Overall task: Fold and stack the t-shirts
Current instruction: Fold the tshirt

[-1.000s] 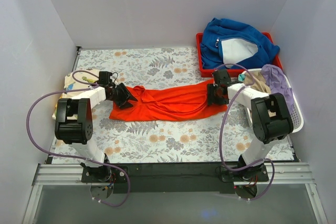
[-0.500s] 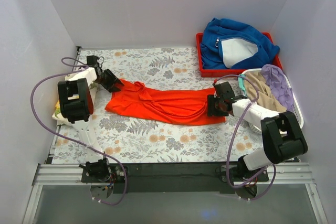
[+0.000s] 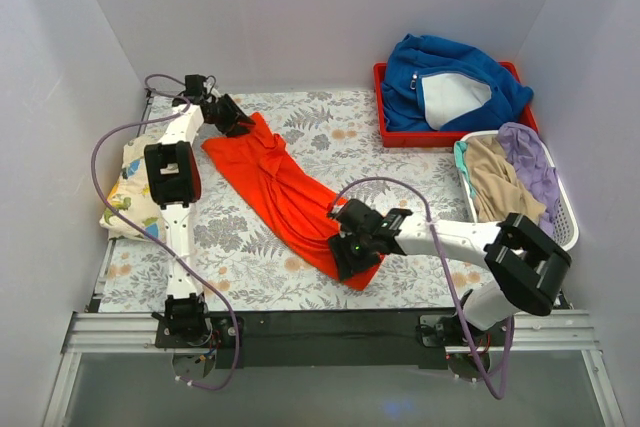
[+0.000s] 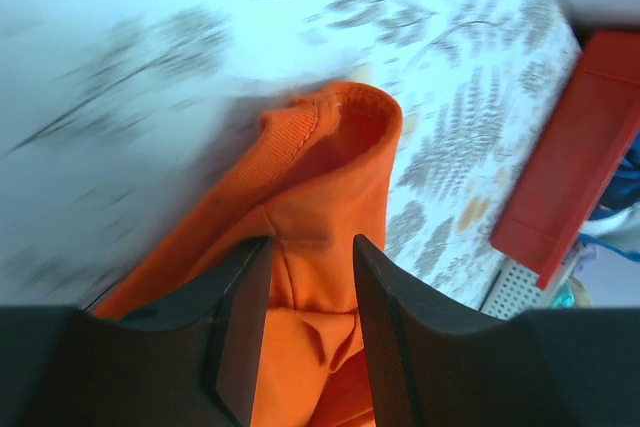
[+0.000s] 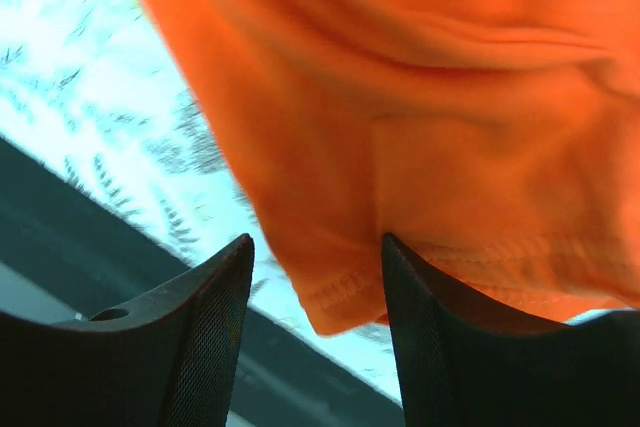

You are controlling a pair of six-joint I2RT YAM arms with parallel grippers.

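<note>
The orange-red t-shirt [image 3: 280,182] lies stretched in a long diagonal band on the floral table, from far left to near middle. My left gripper [image 3: 232,119] is at its far end, part open, with cloth just below the ribbed collar [image 4: 330,157] between the jaws [image 4: 310,242]. My right gripper [image 3: 348,247] is over the near end. Its jaws [image 5: 315,242] stand apart, and the stitched hem corner of the shirt [image 5: 400,77] shows between them, not pinched. The cream dinosaur t-shirt [image 3: 125,187] lies bunched at the left edge, partly behind the left arm.
A red tray [image 3: 385,127] at the back right holds the thick blue garment [image 3: 450,82]. A white basket [image 3: 565,217] at the right edge holds beige and lilac clothes. White walls close in the left, back and right sides.
The left gripper dragged its end of the shirt toward the far edge. The right gripper swung its end left and toward the near edge. The shirt turned from sideways to diagonal.
</note>
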